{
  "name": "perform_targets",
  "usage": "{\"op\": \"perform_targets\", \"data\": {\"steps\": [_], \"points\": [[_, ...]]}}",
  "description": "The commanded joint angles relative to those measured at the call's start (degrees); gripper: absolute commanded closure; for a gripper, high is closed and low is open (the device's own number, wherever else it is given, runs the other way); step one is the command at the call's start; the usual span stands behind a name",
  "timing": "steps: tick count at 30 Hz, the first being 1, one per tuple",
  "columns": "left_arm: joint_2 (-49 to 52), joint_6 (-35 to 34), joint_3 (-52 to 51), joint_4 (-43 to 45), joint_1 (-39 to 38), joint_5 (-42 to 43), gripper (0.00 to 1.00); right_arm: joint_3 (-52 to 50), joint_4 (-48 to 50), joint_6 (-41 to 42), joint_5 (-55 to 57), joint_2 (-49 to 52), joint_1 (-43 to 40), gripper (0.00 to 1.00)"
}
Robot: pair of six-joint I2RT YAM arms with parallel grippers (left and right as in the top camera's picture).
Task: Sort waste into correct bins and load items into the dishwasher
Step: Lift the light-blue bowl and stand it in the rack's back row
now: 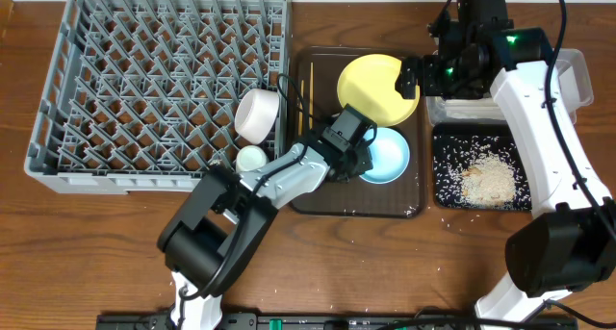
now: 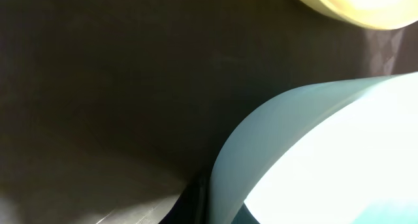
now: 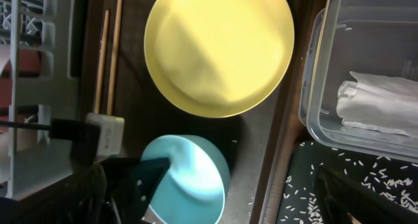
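Wooden tabletop [image 1: 96, 253] w/ brown tray [image 1: 385, 203]: we are seeing the left arm [image 1: 289, 173] stretching low across it, left gripper [image 1: 364, 163] meeting the rim of the glossy light blue bowl [image 1: 393, 155], which is sitting upright beside the yellow plate [image 1: 375, 85]. Right gripper [image 1: 411, 77] is hovering at plate's edge. Finger gaps, both: left nearly shut, right wide open.

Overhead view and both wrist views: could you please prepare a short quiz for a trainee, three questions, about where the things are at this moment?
1. True or false: the yellow plate already stands in the dish rack.
2. What lies inside the clear tub? A. rice grains B. a white napkin C. chopsticks
3. Which arm's gripper is at the light blue bowl?

Key
1. False: it lies on the brown tray.
2. B: the white napkin.
3. The left gripper, at the bowl's rim.
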Motion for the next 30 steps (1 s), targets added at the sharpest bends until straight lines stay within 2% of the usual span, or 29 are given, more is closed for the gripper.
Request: {"op": "perform_targets", "data": {"steps": [1,2,4,8,11,21,27,30], "points": [[-6.88,8.02,0.11,-1.99,1.84,-6.51,0.93,0.0,-0.02,-0.44,0.11,-0.31,0.55,0.01],[-8.55,10.67,0.11,-3.02,2.34,-9.81,0.93,0.0,-0.02,-0.44,0.11,-0.31,0.55,0.01],[-15.5,20.0,0.11,-7.91,5.49,-25.29,0.93,0.0,-0.02,-0.44,0.13,-0.31,0.52,0.01],[-20.87,28.7,0.11,-7.43,9.51,-36.89,0.93,0.0,-0.02,-0.44,0.11,-0.31,0.52,0.01],[-23.58,35.5,0.11,-3.28,12.24,-44.94,0.93,0.0,-0.02,-0.42,0.11,-0.31,0.57,0.01],[-21.86,57.33,9.7,7.37,19.93,-54.05,0.93,0.0,-0.02,-0.42,0.11,-0.31,0.59,0.01],[-13.62,70.23,20.94,10.51,22.47,-60.48,0.93,0.0,-0.02,-0.44,0.11,-0.31,0.57,0.01],[-8.33,76.85,23.17,14.19,22.62,-65.92,0.93,0.0,-0.02,-0.44,0.13,-0.31,0.52,0.01]]}}
